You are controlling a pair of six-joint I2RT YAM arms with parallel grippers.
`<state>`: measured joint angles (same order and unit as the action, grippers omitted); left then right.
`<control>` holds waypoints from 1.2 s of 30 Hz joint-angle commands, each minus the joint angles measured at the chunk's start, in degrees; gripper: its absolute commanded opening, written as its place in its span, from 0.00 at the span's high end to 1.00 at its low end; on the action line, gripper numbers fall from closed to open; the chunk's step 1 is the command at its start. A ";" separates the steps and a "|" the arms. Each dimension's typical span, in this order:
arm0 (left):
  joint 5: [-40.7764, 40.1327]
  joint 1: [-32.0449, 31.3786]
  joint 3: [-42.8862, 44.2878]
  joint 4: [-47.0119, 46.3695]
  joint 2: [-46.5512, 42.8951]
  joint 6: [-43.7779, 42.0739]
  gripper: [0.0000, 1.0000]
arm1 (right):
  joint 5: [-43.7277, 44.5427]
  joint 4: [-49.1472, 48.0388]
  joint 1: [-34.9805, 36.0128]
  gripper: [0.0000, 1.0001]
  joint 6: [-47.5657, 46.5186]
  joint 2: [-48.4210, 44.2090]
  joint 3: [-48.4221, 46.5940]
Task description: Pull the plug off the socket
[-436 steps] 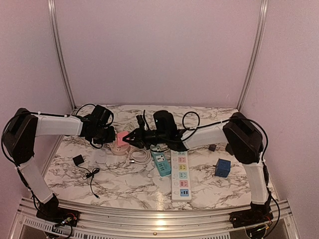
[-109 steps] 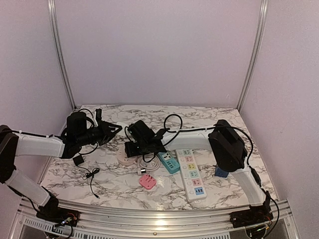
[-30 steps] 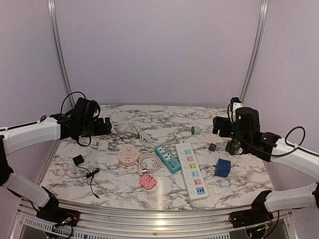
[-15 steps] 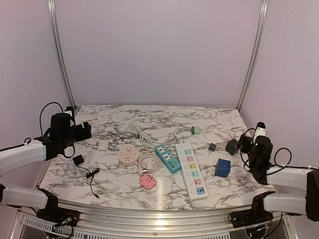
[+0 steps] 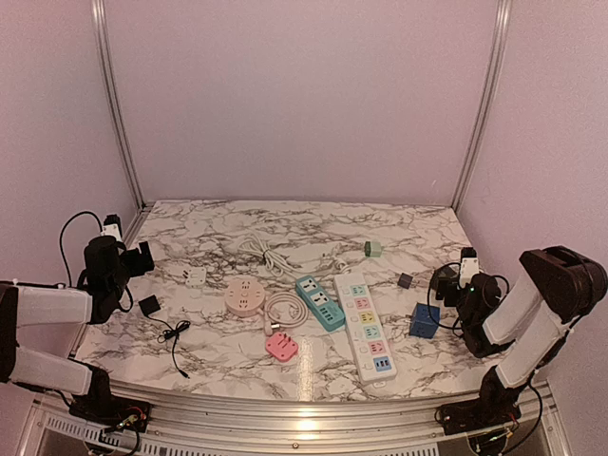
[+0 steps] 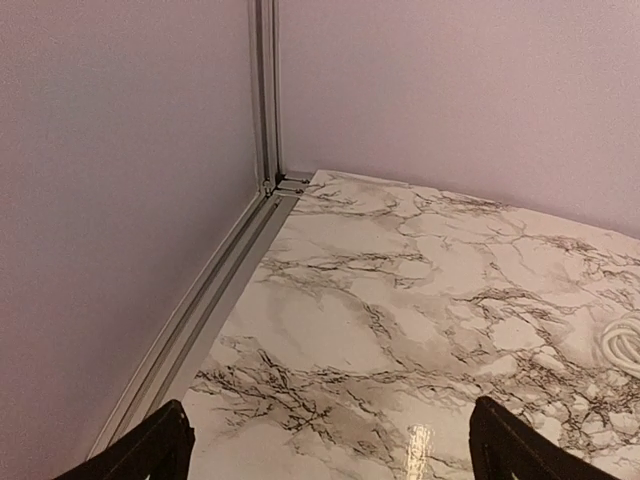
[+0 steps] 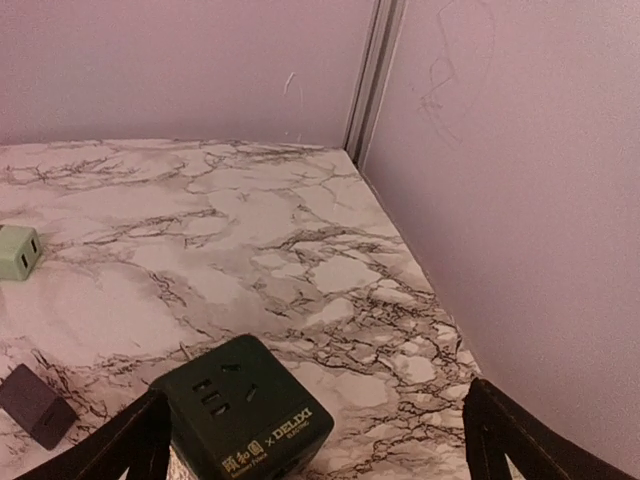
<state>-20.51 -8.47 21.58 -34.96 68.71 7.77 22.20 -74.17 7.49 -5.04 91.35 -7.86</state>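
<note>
The round pink socket [image 5: 244, 296] sits left of the table's middle with a coiled white cable [image 5: 285, 310] beside it. The pink plug [image 5: 281, 347] lies flat in front of the socket, apart from it. My left gripper [image 5: 139, 256] is drawn back at the left edge, far from both. In the left wrist view the left gripper [image 6: 330, 462] is open over bare marble. My right gripper [image 5: 454, 285] is folded at the right edge. In the right wrist view the right gripper [image 7: 325, 452] is open, holding nothing.
A dark green cube socket [image 7: 240, 415] stands just ahead of my right fingers. Also on the table are a teal strip [image 5: 319, 302], a white strip [image 5: 365, 326], a blue cube [image 5: 424, 320], a green adapter [image 5: 372, 249], a small dark adapter [image 5: 406, 280] and a black adapter [image 5: 149, 306] with its cable.
Both arms have drawn back from over the table and folded low at the left and right edges. Both grippers have opened. The pink plug is now off the socket, and the socket and the white strip have shifted.
</note>
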 commanded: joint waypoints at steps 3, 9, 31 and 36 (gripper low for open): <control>3.20 3.00 -5.64 -21.63 8.18 -7.14 0.01 | -0.84 -19.37 0.30 0.02 -3.39 2.57 0.00; 4.17 3.66 -8.40 -38.03 17.43 -8.79 0.01 | 1.82 -12.88 0.16 0.01 -1.85 1.76 -2.83; 8.85 5.57 -7.36 -36.67 18.87 -8.20 0.01 | 2.76 -11.61 -0.03 0.02 -1.25 1.74 -3.42; 8.90 5.57 -7.35 -36.67 18.89 -8.21 0.01 | 2.72 -11.61 -0.02 0.01 -1.29 1.73 -3.39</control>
<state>-12.21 -3.31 13.37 -70.41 87.39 -0.43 24.47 -76.07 7.60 -7.07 93.38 -10.26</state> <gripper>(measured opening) 0.989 0.985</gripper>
